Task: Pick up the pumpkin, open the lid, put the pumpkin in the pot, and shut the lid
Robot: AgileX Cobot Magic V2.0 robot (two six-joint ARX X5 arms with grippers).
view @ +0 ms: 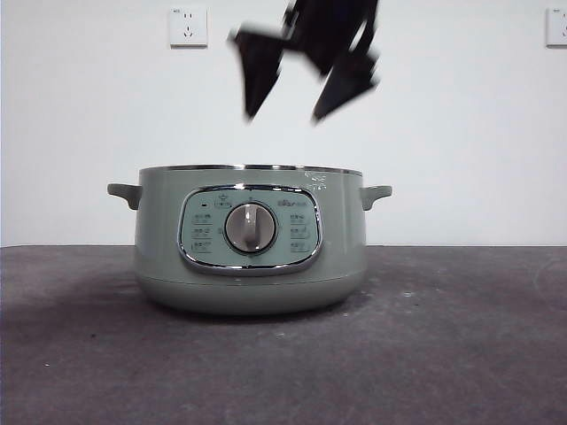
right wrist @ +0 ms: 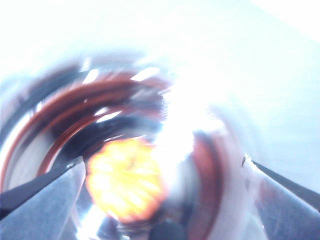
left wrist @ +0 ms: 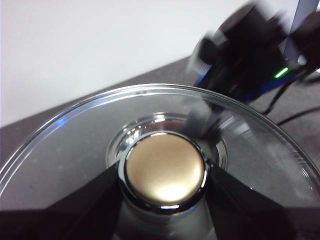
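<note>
The sage-green pot (view: 251,239) stands lidless at the middle of the table. Above its open top hangs my right gripper (view: 283,115), blurred, its jaws spread apart and empty. In the right wrist view that gripper (right wrist: 160,170) looks down into the pot (right wrist: 60,125), where the orange pumpkin (right wrist: 125,180) lies on the bottom, free of the jaws. My left gripper (left wrist: 164,174) is shut on the knob of the glass lid (left wrist: 75,145) and holds it away from the pot, outside the front view. The right arm (left wrist: 250,50) shows blurred beyond the lid.
A dark grey table top (view: 461,336) stretches around the pot. A white wall stands behind with sockets (view: 188,27) at the top left and top right corners. Black cables (left wrist: 295,117) lie on the table past the lid.
</note>
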